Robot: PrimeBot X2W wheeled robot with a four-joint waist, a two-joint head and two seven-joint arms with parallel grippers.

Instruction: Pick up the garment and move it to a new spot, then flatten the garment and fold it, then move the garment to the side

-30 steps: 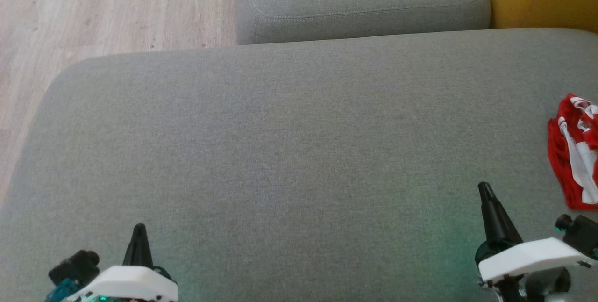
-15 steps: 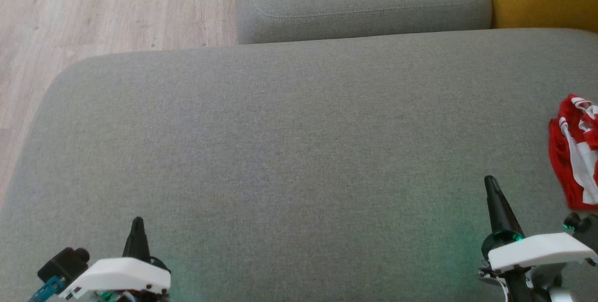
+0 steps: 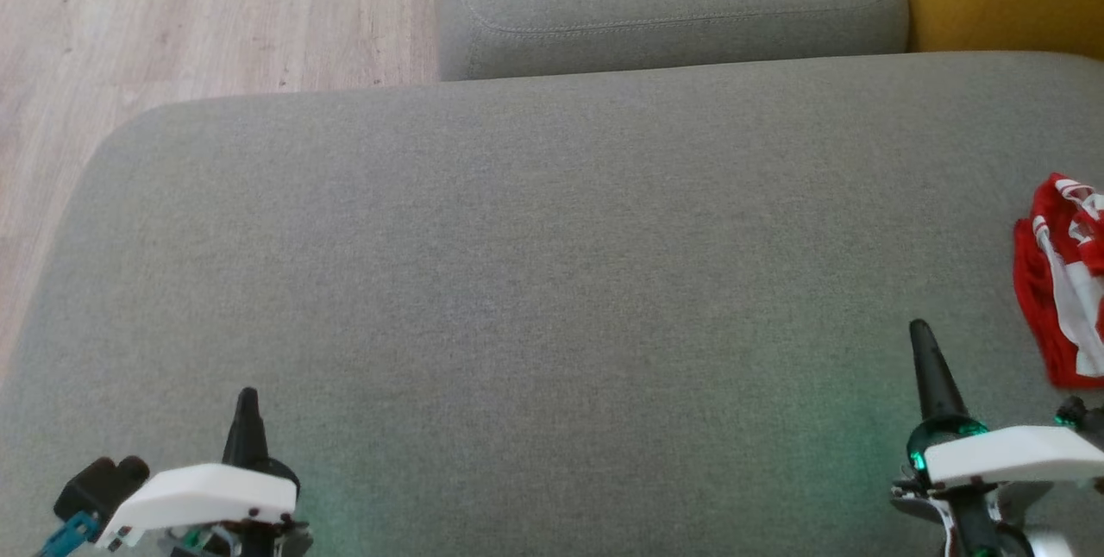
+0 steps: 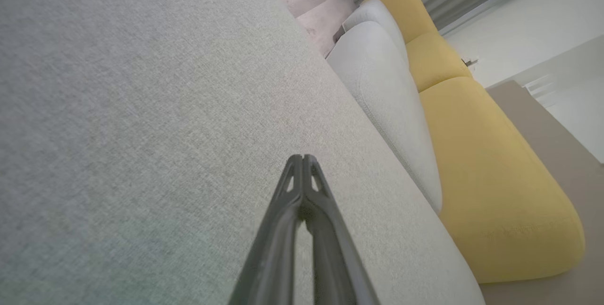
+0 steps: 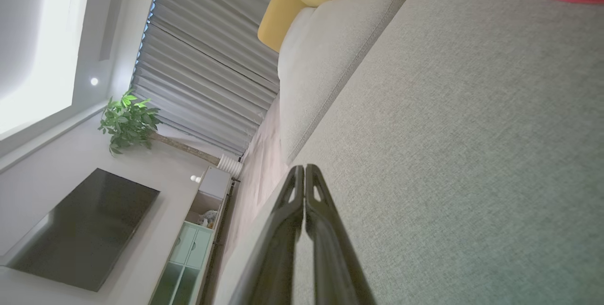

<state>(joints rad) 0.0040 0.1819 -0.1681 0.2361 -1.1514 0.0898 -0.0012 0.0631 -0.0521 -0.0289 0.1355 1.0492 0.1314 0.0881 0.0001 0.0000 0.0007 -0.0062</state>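
The garment [image 3: 1065, 281], red and white, is lying bunched at the far right of the grey cushion [image 3: 517, 264], part of it running off the head view's edge, and nothing is touching it. My right gripper [image 3: 920, 333] is hovering near it, off to its left and apart from it, while the left gripper [image 3: 247, 395] is hanging well away across the cushion; both are pinched closed and holding nothing. I am judging that pickup, flattening, folding and setting aside are all left to do, though a loose fold already put aside could be looking much the same.
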